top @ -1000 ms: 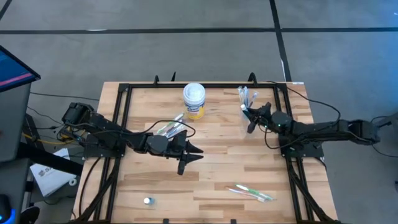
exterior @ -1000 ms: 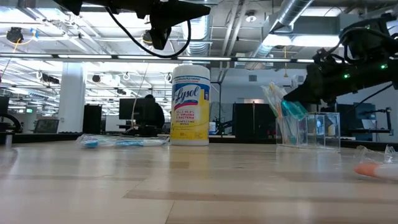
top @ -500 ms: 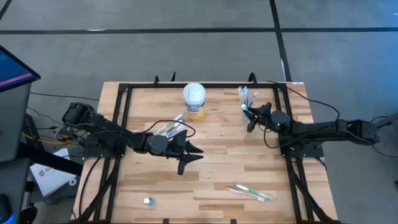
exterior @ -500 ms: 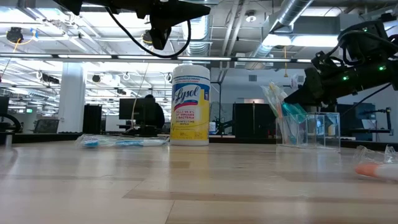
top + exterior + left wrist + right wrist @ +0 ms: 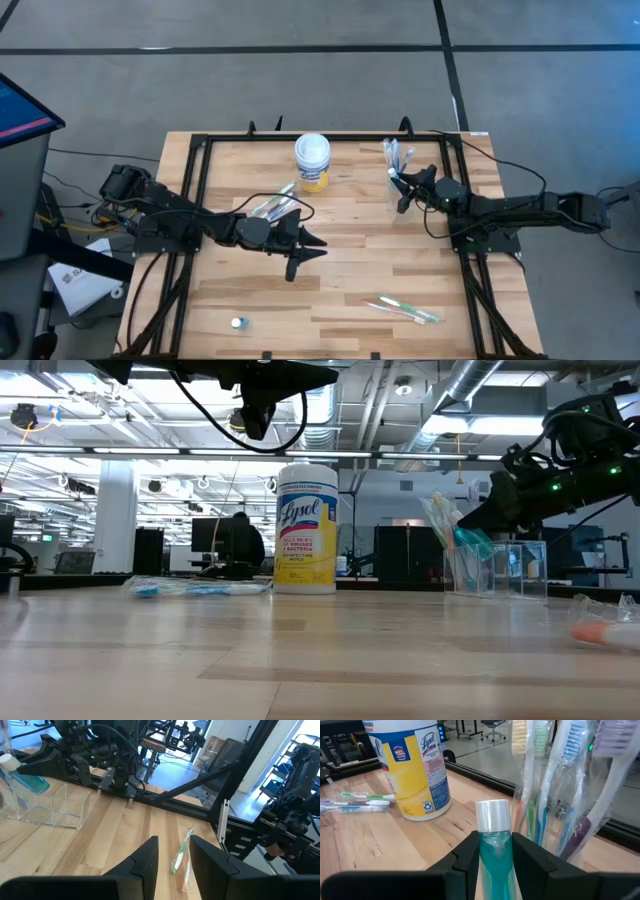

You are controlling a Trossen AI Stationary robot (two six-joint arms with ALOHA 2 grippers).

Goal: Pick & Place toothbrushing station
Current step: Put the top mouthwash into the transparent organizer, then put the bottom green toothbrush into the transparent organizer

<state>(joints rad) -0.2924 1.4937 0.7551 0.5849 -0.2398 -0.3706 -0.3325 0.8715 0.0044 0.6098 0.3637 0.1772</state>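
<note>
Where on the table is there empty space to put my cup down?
The bare wood between the left gripper and the wrapped toothbrushes near the front edge is roomiest. The left front corner holds only a small bottle. The back is crowded: canister, loose toothbrushes, and the right gripper at the clear holder.

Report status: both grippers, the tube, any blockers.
Left gripper open, empty, hovering mid-table. Right gripper straddling the teal tube beside bagged toothbrushes. Nothing in the way.
</note>
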